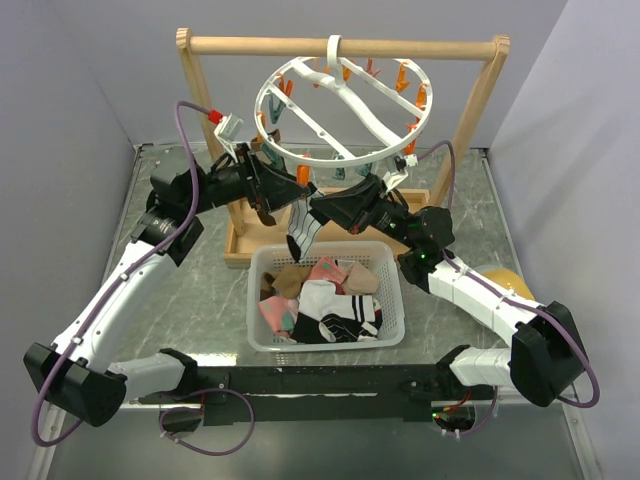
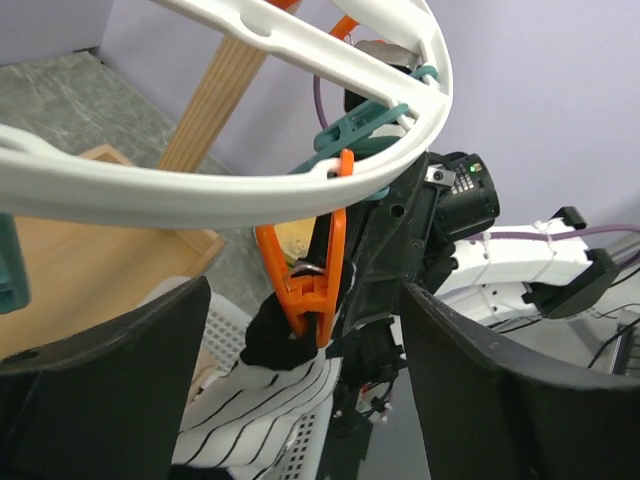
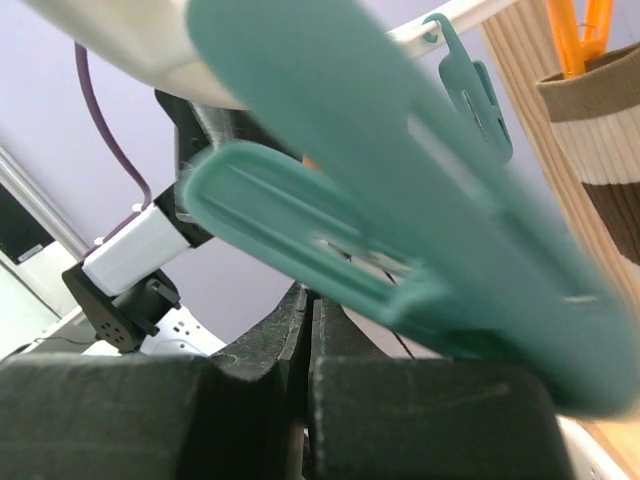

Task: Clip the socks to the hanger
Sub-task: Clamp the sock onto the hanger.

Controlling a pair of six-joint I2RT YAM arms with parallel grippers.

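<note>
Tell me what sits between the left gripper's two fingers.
An orange peg hanging from the hanger, apparently clamped on the striped sock; the left wrist view shows it, the left gripper open around it.

teal peg [image 3: 420, 230] blurred close-up; striped sock [image 2: 260, 420] cut off at right.

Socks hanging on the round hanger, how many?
2: a brown striped sock at the white ring's left; a black-and-white striped sock on an orange peg. Others may be hidden.
</note>
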